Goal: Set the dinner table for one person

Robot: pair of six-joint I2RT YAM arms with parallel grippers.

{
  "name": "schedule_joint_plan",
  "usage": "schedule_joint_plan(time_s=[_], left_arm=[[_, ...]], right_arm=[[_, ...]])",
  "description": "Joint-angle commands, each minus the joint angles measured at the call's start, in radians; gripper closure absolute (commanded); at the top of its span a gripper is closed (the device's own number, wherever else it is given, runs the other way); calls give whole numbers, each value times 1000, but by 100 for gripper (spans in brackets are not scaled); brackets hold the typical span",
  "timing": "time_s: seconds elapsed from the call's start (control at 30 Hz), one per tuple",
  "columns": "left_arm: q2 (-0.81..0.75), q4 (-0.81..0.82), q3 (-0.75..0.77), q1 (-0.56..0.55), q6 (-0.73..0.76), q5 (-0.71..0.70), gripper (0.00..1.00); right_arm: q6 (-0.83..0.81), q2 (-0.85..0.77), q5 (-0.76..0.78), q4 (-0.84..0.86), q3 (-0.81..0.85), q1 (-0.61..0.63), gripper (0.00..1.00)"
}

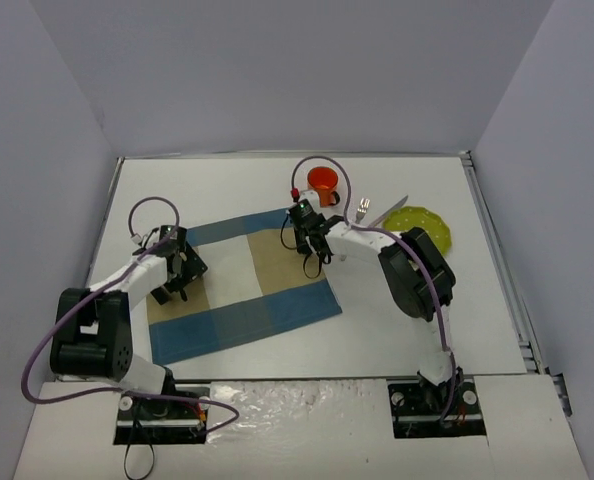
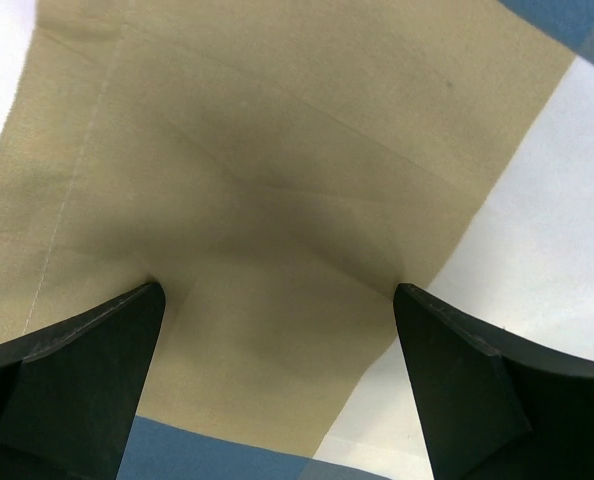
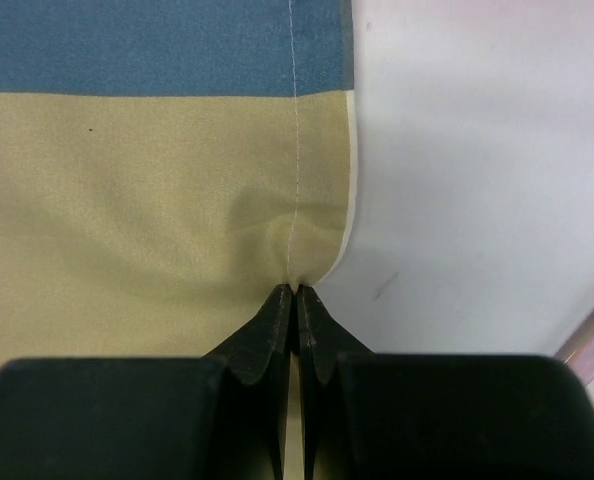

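Observation:
A blue-and-tan checked placemat [image 1: 242, 285] lies on the white dinner table [image 1: 377, 330], left of centre. My right gripper [image 1: 310, 262] is shut on the placemat's right edge; in the right wrist view [image 3: 297, 290] the jaws pinch the puckered tan hem [image 3: 295, 250]. My left gripper [image 1: 169, 290] is open over the placemat's left part; in the left wrist view [image 2: 277, 300] its fingers [image 2: 97, 370] straddle a tan square [image 2: 267, 200], not holding it. An orange cup [image 1: 322, 181], a fork [image 1: 362, 210], a knife [image 1: 392, 207] and a yellow-green plate [image 1: 422, 226] sit at the back right.
Grey walls enclose the table on three sides. A metal rail [image 1: 497, 260] runs along the table's right edge. The right arm's elbow [image 1: 417, 275] stands over the table just in front of the plate.

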Motion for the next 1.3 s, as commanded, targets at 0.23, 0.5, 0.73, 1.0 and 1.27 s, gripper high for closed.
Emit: schedule_joint_plan(time_s=[0.23, 0.5, 0.73, 1.0, 1.27], left_arm=[[222, 115, 141, 68, -137, 118, 3], [153, 74, 193, 72, -106, 96, 3], [12, -55, 337, 74, 111, 141, 3], [-61, -86, 298, 75, 223, 136, 3], [-50, -13, 152, 74, 182, 177, 3]], right_arm=[[-315, 230, 77, -40, 432, -74, 100], [-376, 306, 58, -56, 610, -87, 74], [-341, 113, -5, -67, 521, -77, 47], [-11, -95, -145, -49, 115, -46, 52], [123, -146, -142, 82, -150, 6, 56]])
